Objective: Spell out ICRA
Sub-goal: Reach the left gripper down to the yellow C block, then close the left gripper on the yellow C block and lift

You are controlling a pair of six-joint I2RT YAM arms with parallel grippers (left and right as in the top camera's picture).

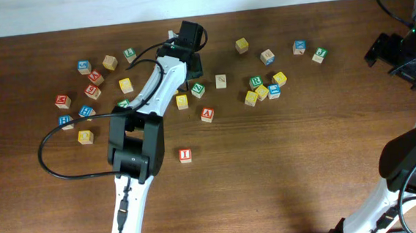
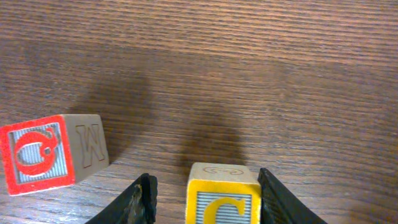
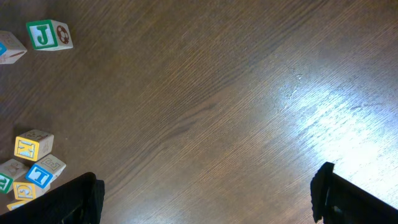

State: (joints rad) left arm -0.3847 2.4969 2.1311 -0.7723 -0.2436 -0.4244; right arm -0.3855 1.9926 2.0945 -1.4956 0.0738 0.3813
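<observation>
In the left wrist view a yellow block with the letter C (image 2: 224, 199) stands on the table between the fingers of my left gripper (image 2: 206, 182). The jaws are open: the right finger is close to the block and the left finger stands apart from it. A red Q block (image 2: 46, 152) lies to the left. In the overhead view my left gripper (image 1: 191, 59) is at the back centre and hides the C block. A red I block (image 1: 186, 155) sits alone nearer the front. My right gripper (image 3: 208, 186) is open and empty at the far right (image 1: 383, 49).
Letter blocks lie scattered along the back of the table: a cluster at the left (image 1: 92, 91), one at centre right (image 1: 263, 90) and a few further right (image 1: 300, 47). The right wrist view shows a green J block (image 3: 42, 34) and a yellow block (image 3: 31, 146).
</observation>
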